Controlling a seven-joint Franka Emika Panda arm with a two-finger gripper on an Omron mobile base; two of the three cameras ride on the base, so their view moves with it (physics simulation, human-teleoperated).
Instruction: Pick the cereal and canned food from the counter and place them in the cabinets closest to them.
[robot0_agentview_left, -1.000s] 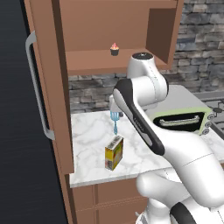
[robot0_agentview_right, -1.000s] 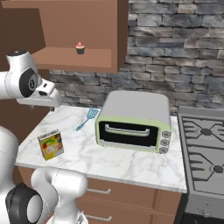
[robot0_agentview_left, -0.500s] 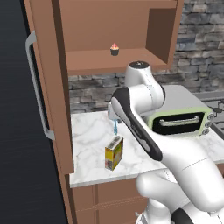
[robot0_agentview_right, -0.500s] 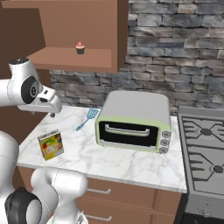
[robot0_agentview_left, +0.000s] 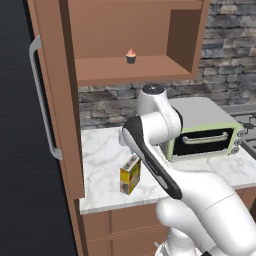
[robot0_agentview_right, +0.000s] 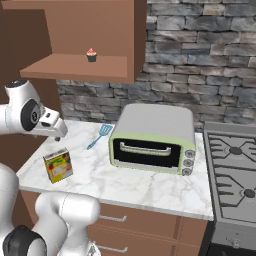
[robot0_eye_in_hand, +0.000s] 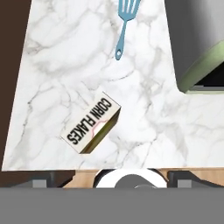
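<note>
The cereal (robot0_agentview_left: 130, 174) is a small yellow box standing upright near the front edge of the white marble counter (robot0_agentview_left: 100, 155). It shows as well in the right base view (robot0_agentview_right: 58, 165). In the hand view its top, printed CORN FLAKES (robot0_eye_in_hand: 93, 122), lies a little below and left of the centre. My gripper (robot0_agentview_right: 58, 134) hangs above the counter, a little behind and above the cereal, pointing down. Its dark fingertips (robot0_eye_in_hand: 41, 178) stand wide apart, open, with nothing between them. The canned food is out of view. The open brown cabinet (robot0_agentview_left: 125, 70) hangs above the counter.
A cupcake (robot0_agentview_right: 91, 54) sits on the cabinet shelf. The cabinet door with its grey bar handle (robot0_agentview_left: 42, 100) stands open at the left. A blue spatula (robot0_agentview_right: 100, 135) lies behind the cereal. A green toaster oven (robot0_agentview_right: 152, 137) fills the counter's right, with a stovetop (robot0_agentview_right: 232, 175) beyond.
The hand has come down and a little forward toward the counter, closer above the cereal. The jaws have stayed wide open. The cereal has not moved.
</note>
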